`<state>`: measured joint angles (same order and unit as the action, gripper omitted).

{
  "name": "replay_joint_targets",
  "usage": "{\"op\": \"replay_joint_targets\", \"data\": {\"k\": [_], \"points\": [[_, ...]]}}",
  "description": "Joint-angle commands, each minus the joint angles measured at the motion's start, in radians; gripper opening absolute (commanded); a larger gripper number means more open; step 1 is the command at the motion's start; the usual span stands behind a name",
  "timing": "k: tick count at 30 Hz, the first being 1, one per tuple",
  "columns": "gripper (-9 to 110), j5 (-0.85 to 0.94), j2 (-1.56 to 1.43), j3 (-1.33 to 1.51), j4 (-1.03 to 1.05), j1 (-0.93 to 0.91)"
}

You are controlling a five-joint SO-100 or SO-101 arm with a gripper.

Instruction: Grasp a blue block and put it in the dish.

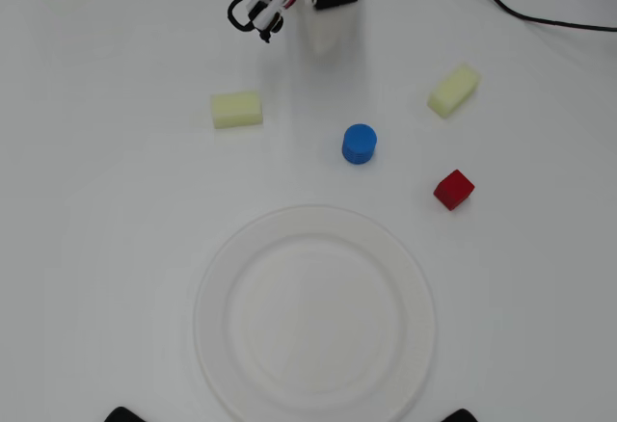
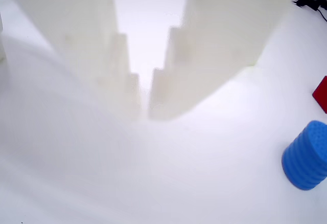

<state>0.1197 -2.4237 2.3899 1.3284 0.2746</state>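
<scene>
The blue block is a small bright blue cylinder standing upright on the white table, just above the dish, a large round white plate with nothing in it. My white gripper sits near the top edge of the overhead view, above the block and apart from it. In the wrist view my gripper shows its two white fingers almost touching at the tips, with nothing between them. There the blue block stands at the lower right, well off to the side of the fingers.
A red cube lies right of the blue block, its edge showing in the wrist view. Two pale yellow blocks lie on the table, one at the left and one at the right. A black cable crosses the top right corner.
</scene>
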Motion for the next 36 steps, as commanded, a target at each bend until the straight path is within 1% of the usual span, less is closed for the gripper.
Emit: {"op": "replay_joint_targets", "data": {"k": [1, 7, 10, 13, 18, 26, 36], "points": [[9, 0.003, 0.123, -0.184, 0.005, 0.049], [25, -0.011, 0.397, -0.402, 0.005, 0.087], [31, -0.028, 0.479, -0.457, -0.008, 0.121], [35, -0.032, 0.522, -0.462, -0.066, 0.144], [35, -0.034, 0.614, -0.459, -0.149, 0.150], [35, 0.002, 0.746, -0.420, -0.290, 0.107], [31, 0.041, 0.845, -0.420, -0.348, 0.069]]}}
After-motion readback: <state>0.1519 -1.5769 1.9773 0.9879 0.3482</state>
